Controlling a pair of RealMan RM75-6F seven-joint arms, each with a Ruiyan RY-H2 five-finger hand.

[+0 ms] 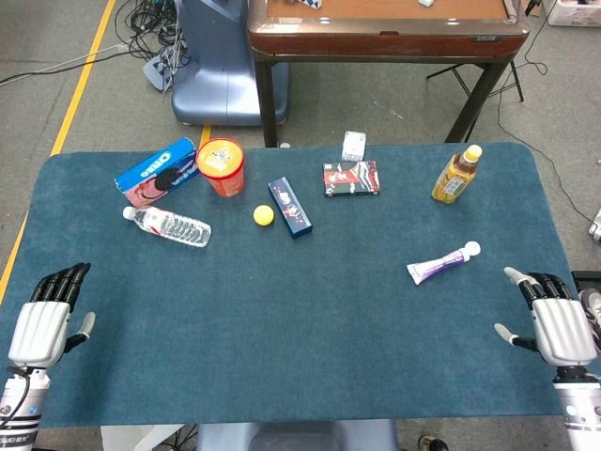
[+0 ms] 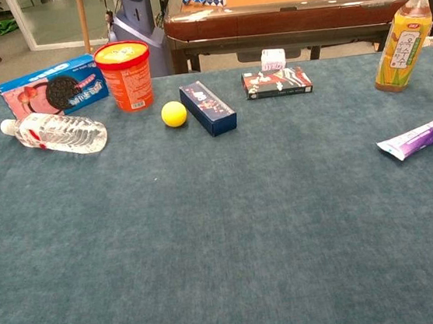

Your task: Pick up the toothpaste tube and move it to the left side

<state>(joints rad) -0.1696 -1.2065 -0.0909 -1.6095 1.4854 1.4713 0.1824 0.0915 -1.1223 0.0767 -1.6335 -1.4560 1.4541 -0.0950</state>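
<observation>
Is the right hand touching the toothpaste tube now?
Apart. In the head view, bare blue table cloth lies between the right hand and the toothpaste tube; the chest view shows the tube alone, with no hand.

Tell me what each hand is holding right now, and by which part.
Nothing is held. The left hand and right hand are empty at the table's near corners; the toothpaste tube lies untouched.

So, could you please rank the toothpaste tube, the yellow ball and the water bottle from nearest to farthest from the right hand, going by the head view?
1. Toothpaste tube: right side of the table, just ahead of the right hand.
2. Yellow ball: left of centre, towards the far side.
3. Water bottle: lying on the far left.
</observation>
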